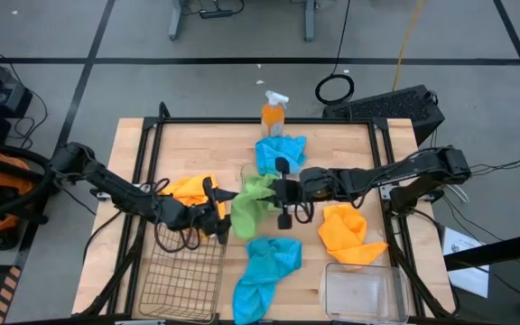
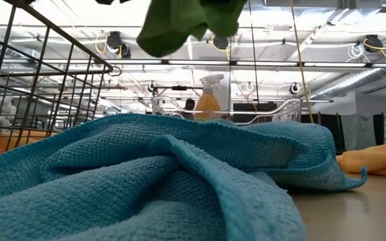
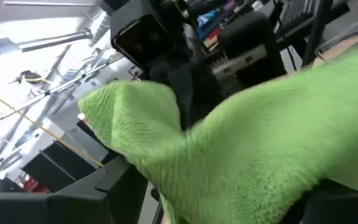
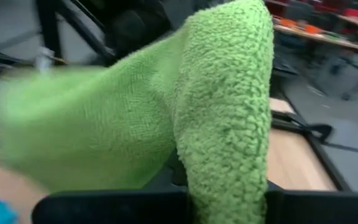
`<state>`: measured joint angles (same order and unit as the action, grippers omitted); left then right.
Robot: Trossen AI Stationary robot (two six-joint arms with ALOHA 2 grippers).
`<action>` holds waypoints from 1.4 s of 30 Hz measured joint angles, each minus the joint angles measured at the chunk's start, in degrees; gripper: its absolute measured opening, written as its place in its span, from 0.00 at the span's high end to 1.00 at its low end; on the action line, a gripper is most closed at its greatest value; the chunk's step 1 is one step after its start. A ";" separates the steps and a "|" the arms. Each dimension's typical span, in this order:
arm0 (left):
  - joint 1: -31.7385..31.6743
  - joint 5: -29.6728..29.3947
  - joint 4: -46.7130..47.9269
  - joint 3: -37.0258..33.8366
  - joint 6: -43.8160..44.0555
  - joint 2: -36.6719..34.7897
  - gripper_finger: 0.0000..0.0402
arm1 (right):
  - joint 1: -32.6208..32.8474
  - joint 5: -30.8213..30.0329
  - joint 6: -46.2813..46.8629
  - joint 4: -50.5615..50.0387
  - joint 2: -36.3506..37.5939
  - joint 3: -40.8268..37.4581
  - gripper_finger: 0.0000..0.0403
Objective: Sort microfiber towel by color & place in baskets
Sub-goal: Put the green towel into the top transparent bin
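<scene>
While raised, gripper (image 1: 278,192) on green towel (image 1: 251,200)

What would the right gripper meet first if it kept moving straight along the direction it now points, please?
The right gripper points toward the table's left side and is already in the green towel. Beyond the cloth, the next thing in that line appears to be the left gripper, just past it; their relative height is unclear.

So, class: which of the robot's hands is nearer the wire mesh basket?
Left. The left hand sits just above the wire mesh basket, by its far edge; the right hand is farther off at the table's middle, at the green towel.
</scene>
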<state>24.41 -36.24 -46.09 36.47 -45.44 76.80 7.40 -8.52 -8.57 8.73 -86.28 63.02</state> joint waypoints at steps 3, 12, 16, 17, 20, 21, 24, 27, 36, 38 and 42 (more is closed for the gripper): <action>-0.67 -0.03 -0.35 0.00 3.20 0.02 0.38 | -0.12 -2.26 -0.06 0.31 -0.39 0.00 0.98; -5.02 7.69 -1.93 0.00 9.68 0.00 0.29 | -0.20 -2.03 0.37 -0.01 -0.57 0.00 0.96; -6.58 10.72 -2.90 0.00 11.80 0.00 0.31 | -0.17 -2.01 0.75 -0.31 -0.75 0.00 0.92; -7.04 11.41 -2.90 0.00 12.08 0.00 0.33 | -0.19 -2.01 0.62 -0.32 -0.94 0.00 0.92; -7.82 13.13 -2.86 0.00 12.21 0.00 0.40 | -0.20 -2.03 0.31 -0.56 -1.60 0.00 0.91; -8.06 13.73 -2.86 0.00 12.25 0.00 0.43 | -0.20 -2.03 0.14 -1.08 -1.61 0.00 0.90; -8.59 15.25 -2.88 0.00 13.19 0.00 0.55 | -0.17 -2.09 -0.01 -2.26 -1.61 0.00 0.90; -9.07 16.31 -2.62 0.00 13.67 0.00 0.70 | -0.11 -2.33 -0.03 -3.08 -1.61 0.00 0.90; -9.57 16.40 -1.71 0.00 15.53 0.02 0.96 | 0.17 -3.81 6.90 -9.21 0.27 0.00 0.66; -10.25 14.76 -1.59 0.00 17.06 -0.02 0.97 | 0.17 -4.70 7.77 -12.17 1.91 0.00 0.58; -12.04 13.46 -0.28 0.00 19.68 -0.05 0.98 | 1.30 -10.16 9.94 -18.93 6.13 -0.02 0.42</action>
<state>12.37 -22.78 -46.37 36.47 -25.76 76.75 8.70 -18.67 1.37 -10.20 -80.15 63.00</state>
